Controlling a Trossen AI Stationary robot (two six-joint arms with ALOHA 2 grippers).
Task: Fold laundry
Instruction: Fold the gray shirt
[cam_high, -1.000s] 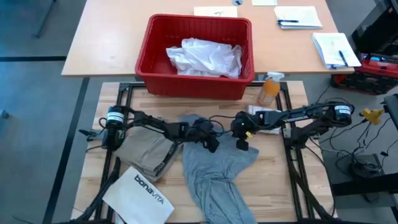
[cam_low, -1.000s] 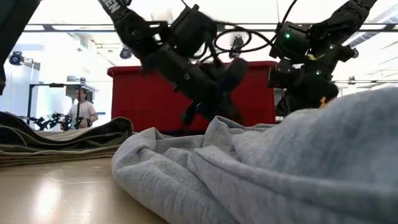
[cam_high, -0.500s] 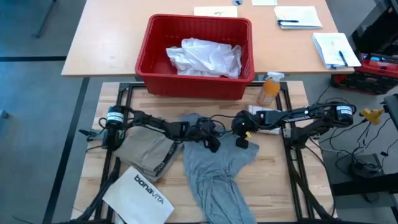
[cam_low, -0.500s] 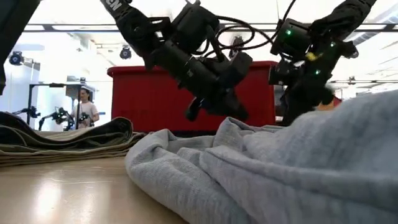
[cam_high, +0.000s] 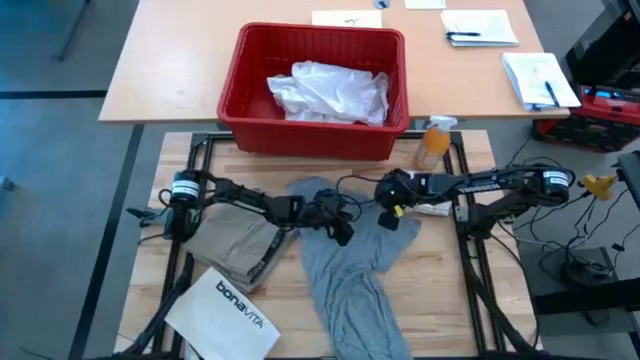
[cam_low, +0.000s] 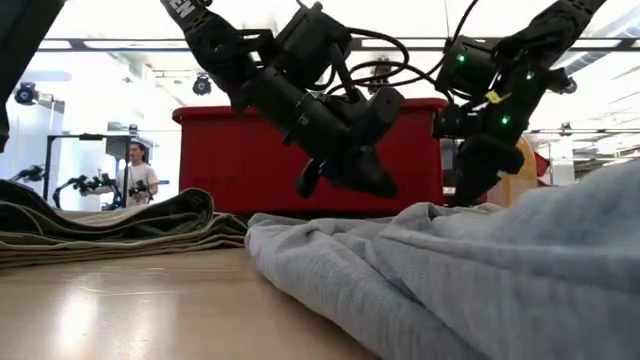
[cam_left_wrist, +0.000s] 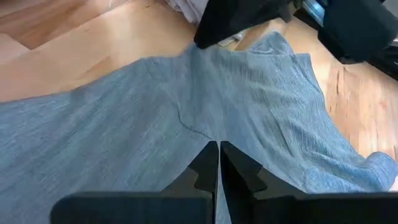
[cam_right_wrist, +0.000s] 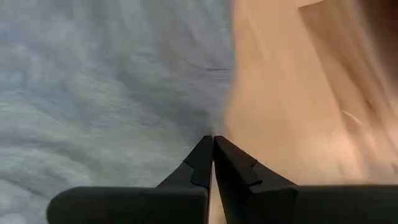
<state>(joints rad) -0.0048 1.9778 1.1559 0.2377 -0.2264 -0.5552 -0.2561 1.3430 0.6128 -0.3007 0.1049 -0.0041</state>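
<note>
**Grey T-shirt (cam_high: 345, 265) spread on the table (cam_high: 440, 290), both my hands at its upper edge.**
My left hand (cam_high: 342, 232) and right hand (cam_high: 393, 214) sit at the shirt's end nearest the red basket (cam_high: 250, 70), one toward each side; I judge this spacing serves to draw the cloth flat for folding. Both wrist views show each hand's fingers pressed together: the left (cam_left_wrist: 214, 168) over grey cloth, the right (cam_right_wrist: 210, 160) at the cloth's edge beside bare wood, though whether either pinches fabric I cannot tell. The low view shows my left hand lifted above the shirt's surface, which the high view cannot. The high and low views show the tan piece (cam_high: 235, 245) folded left of the shirt, and only the high view shows the white shirt (cam_high: 330, 92) in the basket.
</note>
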